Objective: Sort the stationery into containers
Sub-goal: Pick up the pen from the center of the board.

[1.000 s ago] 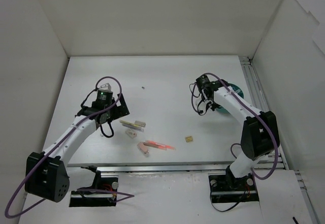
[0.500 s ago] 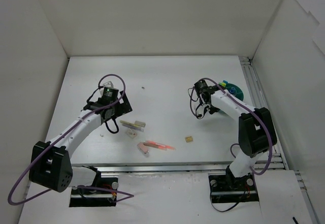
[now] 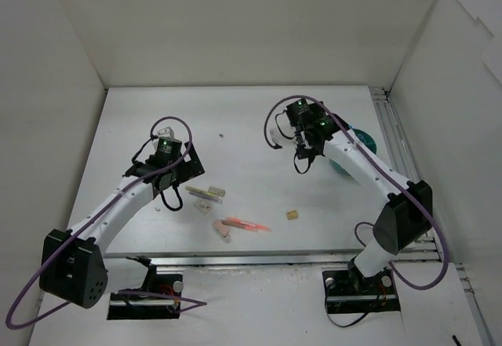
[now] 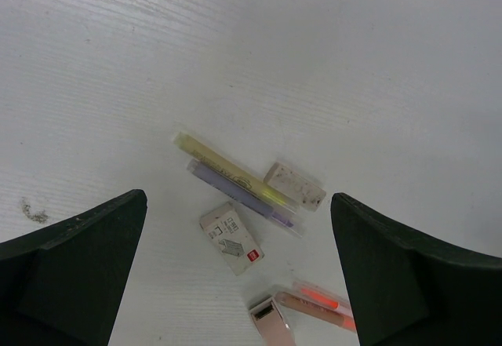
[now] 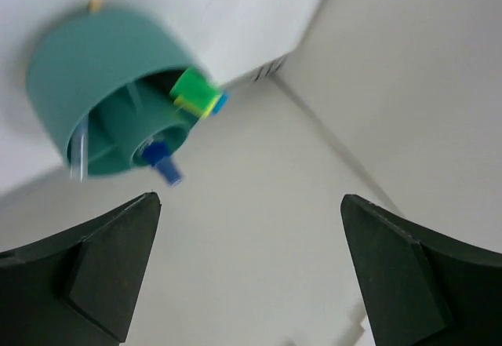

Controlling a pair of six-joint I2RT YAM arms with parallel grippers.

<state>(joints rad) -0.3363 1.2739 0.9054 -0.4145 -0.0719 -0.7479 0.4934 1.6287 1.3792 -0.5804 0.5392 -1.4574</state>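
Observation:
The teal tub (image 3: 363,139) stands at the right of the table, partly behind my right arm. In the right wrist view the tub (image 5: 94,79) holds highlighters with a green cap (image 5: 192,91) and a blue cap (image 5: 161,162). My right gripper (image 5: 251,275) is open and holds nothing; it hangs left of the tub (image 3: 310,143). My left gripper (image 4: 239,283) is open above a loose cluster: yellow and purple pens (image 4: 235,181), a beige eraser (image 4: 294,185), a white labelled eraser (image 4: 230,238), a pink eraser (image 4: 271,318) and orange pens (image 4: 321,299).
A tan cube (image 3: 292,215) lies alone between the two arms, near the front edge. A tiny speck (image 3: 222,136) sits further back. White walls close in the table on three sides, and a metal rail (image 3: 392,126) runs along the right edge.
My right gripper went from shut to open beside the tub, then swung up and to the left, away from it. The left arm shifted only slightly.

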